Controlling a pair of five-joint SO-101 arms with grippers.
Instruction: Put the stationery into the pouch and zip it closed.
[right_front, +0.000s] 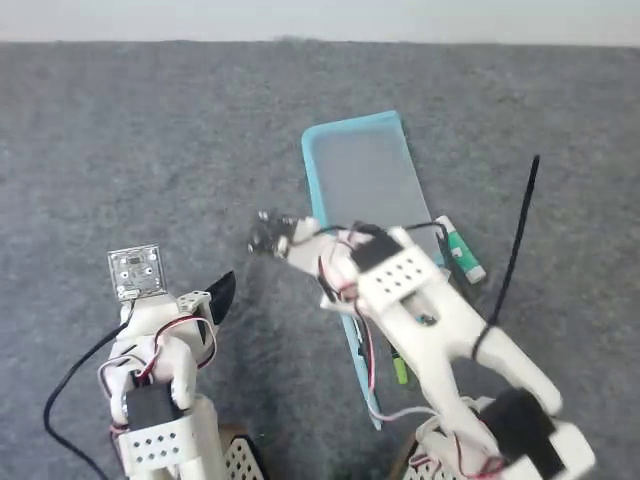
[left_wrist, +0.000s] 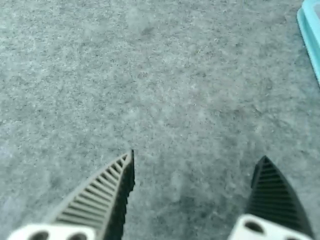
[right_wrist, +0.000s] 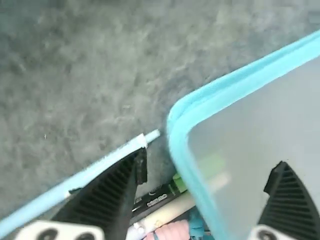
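Precision now: using right hand (right_wrist: 210, 162), spread wide and straddling pouch (right_wrist: 250, 115) rim directly beneath it, lowering squarely, slim light-blue item beside one fingertip, avoiding stationery (right_wrist: 175, 202) peeking between fingers.

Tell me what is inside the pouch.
In the pouch, at its open mouth: a green-labelled item, a pale stick, something pink. Its frosted panel and the right arm cover the rest.

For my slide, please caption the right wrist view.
Right end effector, open, straddles the turquoise pouch rim, with stationery showing beneath.
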